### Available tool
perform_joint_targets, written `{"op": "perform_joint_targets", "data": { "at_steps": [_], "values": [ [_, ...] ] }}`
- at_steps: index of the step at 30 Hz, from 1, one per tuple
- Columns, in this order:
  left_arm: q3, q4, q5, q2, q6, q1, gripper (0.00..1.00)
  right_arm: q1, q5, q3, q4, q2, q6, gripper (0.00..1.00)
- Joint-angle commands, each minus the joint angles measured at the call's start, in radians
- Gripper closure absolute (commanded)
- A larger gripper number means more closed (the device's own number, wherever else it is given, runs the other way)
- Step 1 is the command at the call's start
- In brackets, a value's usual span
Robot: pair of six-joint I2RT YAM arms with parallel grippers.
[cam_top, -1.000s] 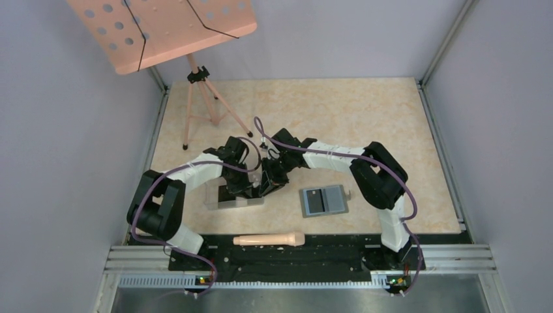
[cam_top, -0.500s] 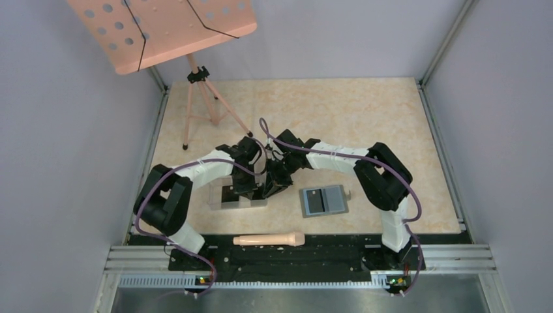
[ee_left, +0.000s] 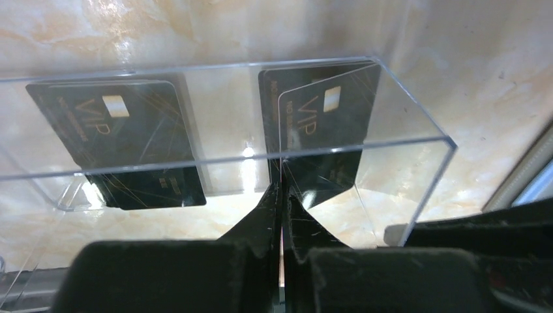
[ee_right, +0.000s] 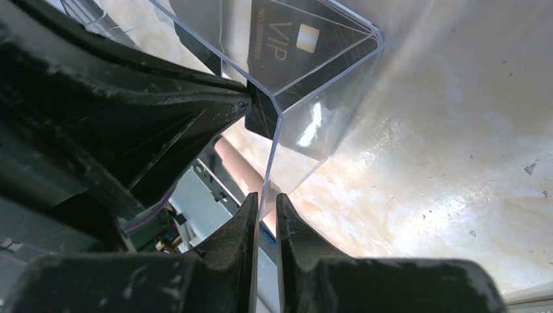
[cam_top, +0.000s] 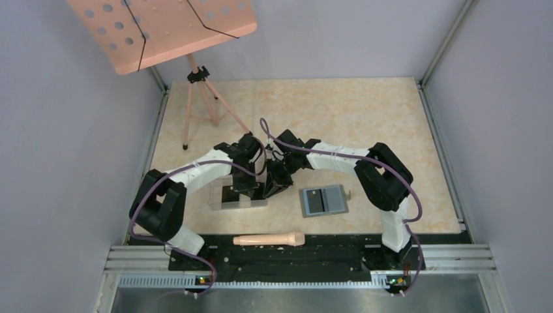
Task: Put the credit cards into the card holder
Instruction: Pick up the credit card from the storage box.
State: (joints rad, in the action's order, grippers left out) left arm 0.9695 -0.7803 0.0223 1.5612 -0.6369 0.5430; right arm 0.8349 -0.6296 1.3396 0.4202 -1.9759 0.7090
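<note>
Clear plastic box (cam_top: 214,195) sits on the marble-look table (cam_top: 365,124) in my top view, with both arms bent in over its end nearest the card holder. The left gripper (cam_top: 254,190) and right gripper (cam_top: 272,188) are almost touching. The gray card holder (cam_top: 324,200) lies open and flat, just beside the box. On my left wrist view, the left gripper (ee_left: 282,195) has its fingers pinched together on the edge of a tilted card (ee_left: 326,124). This card is black with gold "VIP" and a pale chip. A flat card (ee_left: 120,130) with the same "VIP" lies at the box's other end; the small print is unreadable. On my right wrist view, the right gripper (ee_right: 265,202) is clamped on the box's corner wall, and the tilted card (ee_right: 287,39) reads "VIP" inside.
</note>
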Motion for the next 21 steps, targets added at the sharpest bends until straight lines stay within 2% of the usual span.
{"op": "perform_joint_targets", "data": {
  "at_steps": [1,7,10,13,16,19,21],
  "values": [
    [0.055,0.054,0.048,-0.07,-0.016,0.017,1.0,0.018,-0.024,-0.003,-0.061,0.057,0.003,0.97],
    [0.027,0.111,0.104,-0.08,-0.047,0.017,0.95,0.019,-0.022,-0.003,-0.061,0.055,0.002,0.97],
    [0.006,0.156,0.139,-0.08,-0.081,0.017,0.86,0.019,-0.022,-0.003,-0.061,0.057,0.0,0.97],
    [-0.01,0.181,0.149,-0.078,-0.105,0.017,0.84,0.018,-0.024,-0.005,-0.061,0.056,0.0,0.97],
    [-0.008,0.166,0.134,-0.055,-0.101,0.018,0.86,0.018,-0.024,-0.003,-0.061,0.055,-0.001,0.97],
    [-0.001,0.138,0.104,-0.047,-0.096,0.017,0.99,0.019,-0.025,-0.001,-0.061,0.057,-0.003,0.97],
    [0.005,0.121,0.084,-0.054,-0.092,0.017,1.0,0.018,-0.024,0.001,-0.061,0.059,-0.002,0.97]
  ]
}}
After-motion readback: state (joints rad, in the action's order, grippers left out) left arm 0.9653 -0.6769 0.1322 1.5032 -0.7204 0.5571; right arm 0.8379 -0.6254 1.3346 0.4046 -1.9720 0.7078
